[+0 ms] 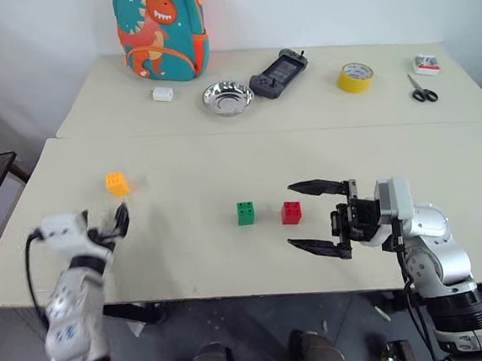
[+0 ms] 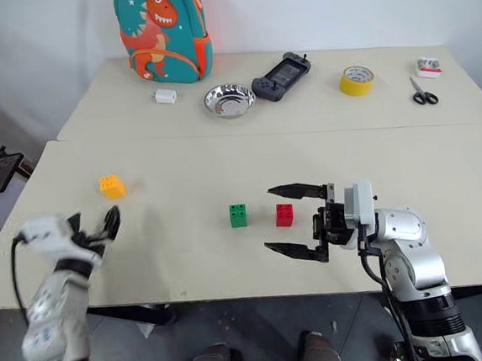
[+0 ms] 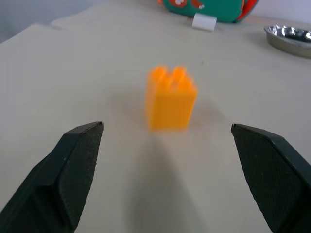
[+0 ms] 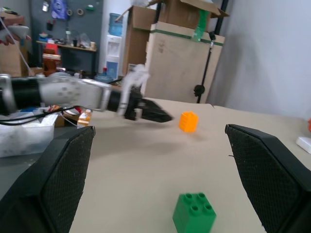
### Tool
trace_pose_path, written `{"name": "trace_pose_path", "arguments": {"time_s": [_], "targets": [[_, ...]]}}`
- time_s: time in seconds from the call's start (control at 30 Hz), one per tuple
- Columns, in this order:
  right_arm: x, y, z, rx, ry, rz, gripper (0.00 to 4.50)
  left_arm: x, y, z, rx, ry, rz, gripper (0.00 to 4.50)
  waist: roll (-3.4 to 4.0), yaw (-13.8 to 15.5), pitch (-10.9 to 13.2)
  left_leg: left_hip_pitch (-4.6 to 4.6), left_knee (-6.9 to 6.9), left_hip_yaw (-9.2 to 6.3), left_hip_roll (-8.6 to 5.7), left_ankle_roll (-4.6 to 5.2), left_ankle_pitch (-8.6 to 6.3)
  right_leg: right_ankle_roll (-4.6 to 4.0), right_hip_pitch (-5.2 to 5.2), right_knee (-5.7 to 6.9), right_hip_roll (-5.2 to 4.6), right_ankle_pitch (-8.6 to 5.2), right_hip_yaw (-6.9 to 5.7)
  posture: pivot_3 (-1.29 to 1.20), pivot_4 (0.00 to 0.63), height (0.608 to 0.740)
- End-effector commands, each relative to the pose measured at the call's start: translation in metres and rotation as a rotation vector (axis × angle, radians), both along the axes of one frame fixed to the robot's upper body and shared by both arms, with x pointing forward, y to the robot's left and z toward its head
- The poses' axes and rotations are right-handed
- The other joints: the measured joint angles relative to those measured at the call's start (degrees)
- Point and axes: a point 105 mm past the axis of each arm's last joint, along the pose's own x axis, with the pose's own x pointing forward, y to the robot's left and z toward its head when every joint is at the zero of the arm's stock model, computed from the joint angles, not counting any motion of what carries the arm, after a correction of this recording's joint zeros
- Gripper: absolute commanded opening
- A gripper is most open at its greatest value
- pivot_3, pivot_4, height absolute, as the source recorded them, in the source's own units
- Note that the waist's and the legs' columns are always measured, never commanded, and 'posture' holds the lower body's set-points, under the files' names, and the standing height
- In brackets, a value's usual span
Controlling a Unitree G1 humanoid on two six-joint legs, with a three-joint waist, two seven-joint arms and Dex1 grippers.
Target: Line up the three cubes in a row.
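On the near beige table (image 1: pixel 197 260), the 3 studded plastic cubes lie apart. The green cube (image 1: pixel 245 213) and the red cube (image 1: pixel 292 212) sit just beside each other near the middle, not touching. The yellow-orange cube (image 1: pixel 117 184) stands well apart from them, over on the robot's left.

The left gripper (image 3: pixel 170 165) points level at the yellow-orange cube with its 2 black fingers spread wide and nothing between them — the cube stands ahead of the fingertips, untouched. The right gripper (image 1: pixel 316 216) points toward the robot's left, its jaws also wide open and empty; the red cube sits just off its fingertips, and the green one shows between the fingers in the right wrist view.

On the far table (image 1: pixel 328 109) stand a teal dinosaur backpack (image 1: pixel 160 31), a small white rectangular block (image 1: pixel 162 93), a shiny metal bowl (image 1: pixel 227 97), a dark handheld controller (image 1: pixel 279 73), a yellow tape roll (image 1: pixel 355 77) and black-handled scissors (image 1: pixel 423 88).
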Motion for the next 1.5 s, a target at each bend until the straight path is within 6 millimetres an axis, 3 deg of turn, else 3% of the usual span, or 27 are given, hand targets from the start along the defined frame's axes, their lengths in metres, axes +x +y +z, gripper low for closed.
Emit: {"name": "trace_pose_path", "arguments": {"time_s": [0.03, 0.17, 0.33, 0.43, 0.7, 0.83, 0.87, 0.93, 1.07, 1.2, 1.4, 1.5], "targets": [[0.008, -0.011, 0.003, 0.003, -0.04, -0.089, 4.5, 0.016, -0.003, -0.001, -0.011, 0.013, 0.049, 4.49, 0.01, -0.6, 0.0, 0.03, -0.09, 0.0, 0.0, 0.0, 0.0, 0.0, 0.0, 0.0, 0.0, 0.0, -0.04, 0.0, 0.15, 0.74], [0.022, -0.019, 0.0, 0.014, -0.05, -0.214, 4.5, 0.03, -0.008, 0.003, 0.001, 0.011, 0.077, 4.49, 0.0, -0.9, 0.0, -0.02, -0.08, -0.02, 0.01, 0.0, 0.0, 0.0, -0.01, -0.07, 0.0, 0.0, -0.11, 0.0, 0.15, 0.74], [0.018, -0.018, -0.009, 0.027, -0.033, -0.248, 4.5, 0.037, -0.008, -0.002, 0.034, 0.036, 0.102, 4.49, 0.0, -0.8, 0.0, -0.02, -0.07, -0.02, 0.0, -0.01, 0.01, 0.01, 0.01, -0.07, 0.0, 0.0, -0.1, 0.0, 0.15, 0.74], [0.015, -0.019, -0.01, 0.039, -0.028, -0.265, 4.5, 0.04, -0.01, -0.001, 0.034, 0.024, 0.085, 3.93, 0.0, -0.7, 0.0, -0.04, -0.04, -0.02, 0.01, -0.01, 0.01, 0.02, 0.0, -0.08, 0.0, 0.01, -0.09, 0.0, 0.15, 0.74], [0.012, -0.03, -0.018, 0.033, -0.007, -0.301, 4.5, 0.037, -0.002, 0.0, 0.084, 0.011, 0.053, 1.59, 0.0, -0.8, 0.0, -0.03, -0.03, -0.02, 0.01, -0.01, 0.01, 0.02, 0.01, -0.08, 0.0, 0.01, -0.09, 0.0, 0.15, 0.74], [0.01, -0.035, -0.02, 0.018, -0.001, -0.319, 4.5, 0.029, -0.017, 0.021, -0.013, -0.106, -0.331, 1.49, 0.0, -0.8, 0.0, -0.04, -0.03, -0.01, 0.02, -0.01, 0.01, 0.02, 0.0, -0.08, 0.0, 0.01, -0.1, 0.0, 0.15, 0.74], [0.009, -0.038, -0.02, 0.015, 0.002, -0.326, 4.5, 0.02, -0.025, 0.028, 0.025, -0.125, -0.506, 1.49, 0.01, -0.9, 0.0, -0.05, -0.03, -0.01, 0.02, -0.01, 0.01, 0.02, 0.0, -0.08, 0.0, 0.01, -0.1, 0.0, 0.15, 0.74], [0.008, -0.042, -0.019, 0.012, 0.005, -0.333, 4.5, 0.006, -0.032, 0.034, 0.078, -0.131, -0.697, 1.49, 0.06, -1.0, 0.0, -0.04, -0.04, 0.01, 0.05, -0.02, 0.0, 0.01, -0.03, -0.07, 0.03, 0.0, -0.1, 0.0, 0.15, 0.74], [0.009, -0.058, -0.023, -0.025, 0.022, -0.378, 4.5, -0.013, -0.041, 0.03, 0.263, 0.061, -1.161, 1.49, 0.12, -0.6, 0.1, -0.02, -0.04, 0.05, 0.07, -0.03, 0.0, 0.0, -0.03, -0.07, 0.06, -0.01, -0.08, 0.0, 0.15, 0.74], [0.01, -0.061, -0.021, -0.033, 0.021, -0.385, 4.5, -0.007, -0.052, 0.018, 0.455, 0.111, -1.349, 1.49, 0.17, -0.4, 0.0, -0.04, -0.03, 0.11, 0.06, -0.02, 0.0, -0.01, -0.02, -0.12, 0.07, -0.02, -0.06, 0.0, 0.15, 0.74], [0.001, -0.066, -0.02, -0.061, 0.03, -0.395, 4.5, 0.001, -0.073, -0.007, 0.559, 0.15, -1.506, 1.49, 0.16, -0.9, 0.0, -0.08, -0.08, 0.13, 0.06, -0.02, 0.0, 0.0, -0.05, -0.13, 0.09, -0.01, -0.12, 0.0, 0.15, 0.74], [-0.003, -0.069, -0.02, -0.075, 0.037, -0.406, 4.5, 0.007, -0.076, -0.012, 0.552, 0.154, -1.498, 1.49, 0.13, -1.0, 0.1, -0.1, -0.09, 0.12, 0.06, -0.01, 0.0, 0.0, -0.07, -0.12, 0.09, -0.01, -0.11, 0.0, 0.15, 0.74]]}}
